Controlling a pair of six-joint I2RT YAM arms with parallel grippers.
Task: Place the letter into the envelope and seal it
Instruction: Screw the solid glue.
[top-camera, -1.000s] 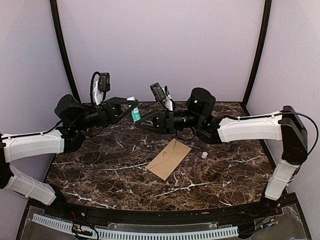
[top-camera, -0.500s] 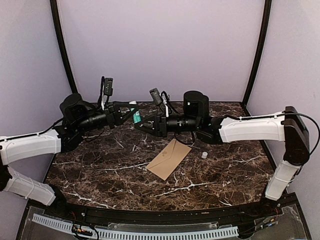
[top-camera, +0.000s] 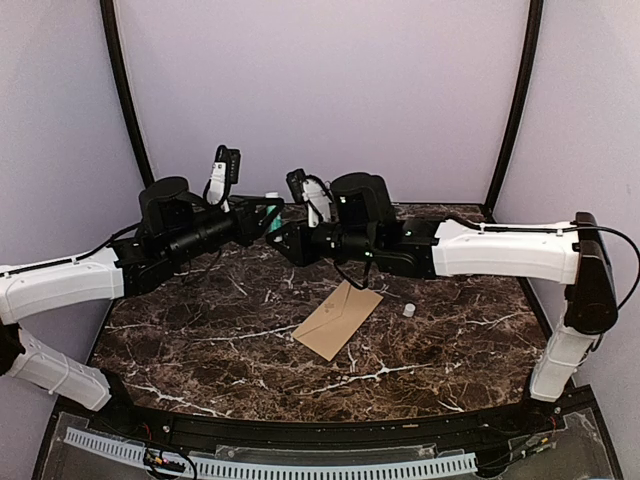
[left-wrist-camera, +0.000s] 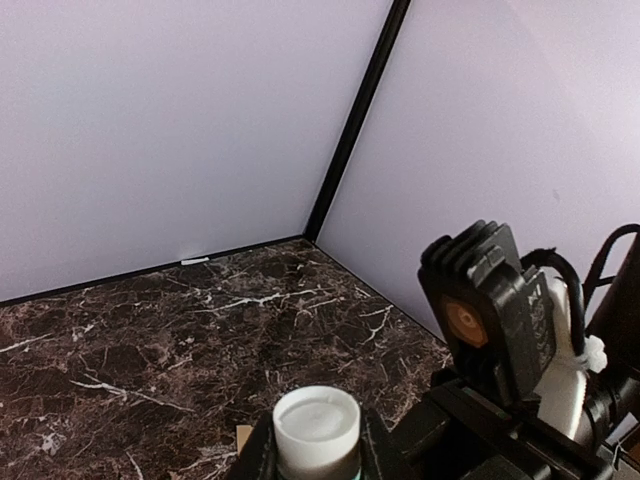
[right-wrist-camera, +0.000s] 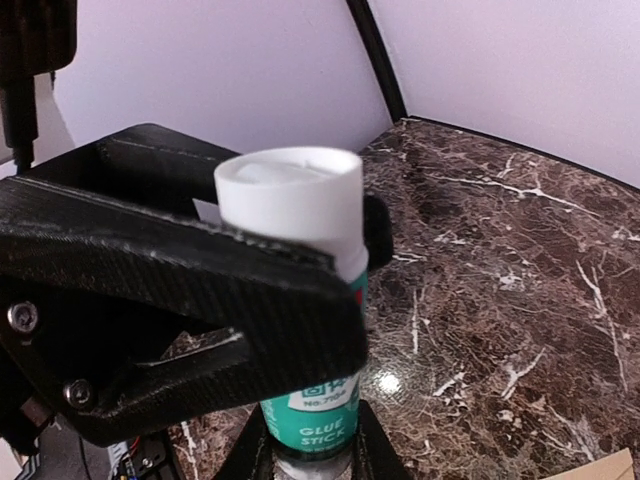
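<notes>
The tan envelope lies flat and slanted on the marble table, with no gripper on it. The letter is out of view. A teal glue stick with a white top hangs upright above the back of the table. My left gripper is shut on its teal body just below the white top. Below that, my right gripper is shut on its base. In the top view both grippers meet at the stick, behind and to the left of the envelope.
A small white cap stands on the table just right of the envelope. Lilac walls with black corner posts close in the back and sides. The right wrist camera hangs close beside the left fingers.
Both arms have swung their wrists round and drawn closer at the back of the table. The glue stick has stayed between them. Envelope and cap have not moved.
</notes>
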